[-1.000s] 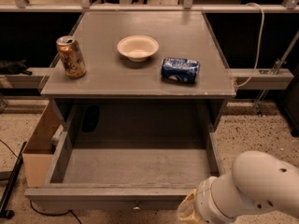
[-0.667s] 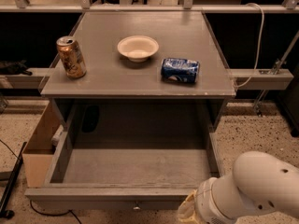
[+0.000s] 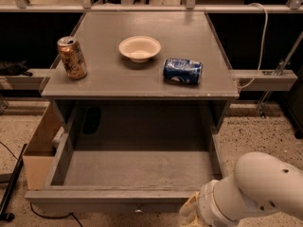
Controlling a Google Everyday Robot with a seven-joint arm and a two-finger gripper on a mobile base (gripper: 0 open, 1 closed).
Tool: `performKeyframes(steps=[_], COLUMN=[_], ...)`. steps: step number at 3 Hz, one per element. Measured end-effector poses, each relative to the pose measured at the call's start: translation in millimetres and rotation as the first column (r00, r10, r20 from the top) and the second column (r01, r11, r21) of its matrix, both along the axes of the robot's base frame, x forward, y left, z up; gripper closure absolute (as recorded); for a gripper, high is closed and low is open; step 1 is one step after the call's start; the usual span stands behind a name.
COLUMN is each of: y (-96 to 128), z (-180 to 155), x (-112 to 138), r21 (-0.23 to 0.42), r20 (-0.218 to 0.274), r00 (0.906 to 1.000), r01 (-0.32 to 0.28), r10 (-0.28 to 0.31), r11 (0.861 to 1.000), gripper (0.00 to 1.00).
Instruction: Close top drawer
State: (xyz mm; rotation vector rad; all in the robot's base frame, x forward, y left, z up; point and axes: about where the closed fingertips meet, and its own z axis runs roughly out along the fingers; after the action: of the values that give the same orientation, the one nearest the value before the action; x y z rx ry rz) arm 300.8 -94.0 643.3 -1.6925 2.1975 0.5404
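Top drawer (image 3: 137, 170) is seen pulled well out from under the desk (image 3: 189, 32), towards the camera, with its grey floor exposed. Its flat front panel is shown at the lower edge of the view, and a small round knob (image 3: 138, 209) is seen at the panel's centre.

The end effector (image 3: 191, 214) is placed at the bottom right of the view, just beside the right part of the drawer's front panel, at the end of a bulky white arm (image 3: 265, 186). Whether contact is made with the panel cannot be told, but the end effector is set mostly open, though it is cut off by the picture's lower edge.

On the desk, a gold can (image 3: 72, 57) is stood upright at the left, a pale bowl (image 3: 139, 48) is set near the middle, and a blue can (image 3: 182, 71) is laid on its side to the right of the bowl. An open cardboard box (image 3: 40, 148) is placed on the speckled floor (image 3: 255, 131), against the drawer's left side.
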Motion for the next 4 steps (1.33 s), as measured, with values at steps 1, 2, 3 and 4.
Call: performKeyframes(steps=[1,2,3,4], y=[-1.1,-1.2,0.1,3.1], z=[-6.3,-5.5,-7.1,-7.7], x=[23.3,20.3,54.8,116.0], r21=[-0.003,-0.003,-0.028,-0.067], r20=[0.002,0.002,0.027,0.069], r00=[1.0,1.0,0.9996,0.9975], r01=[0.007,0.007,0.01,0.019], r10=[-0.007,-0.007,-0.009,-0.014], r11=[1.0,1.0,1.0,0.998], gripper=[0.06,0.07,0.31,0.54])
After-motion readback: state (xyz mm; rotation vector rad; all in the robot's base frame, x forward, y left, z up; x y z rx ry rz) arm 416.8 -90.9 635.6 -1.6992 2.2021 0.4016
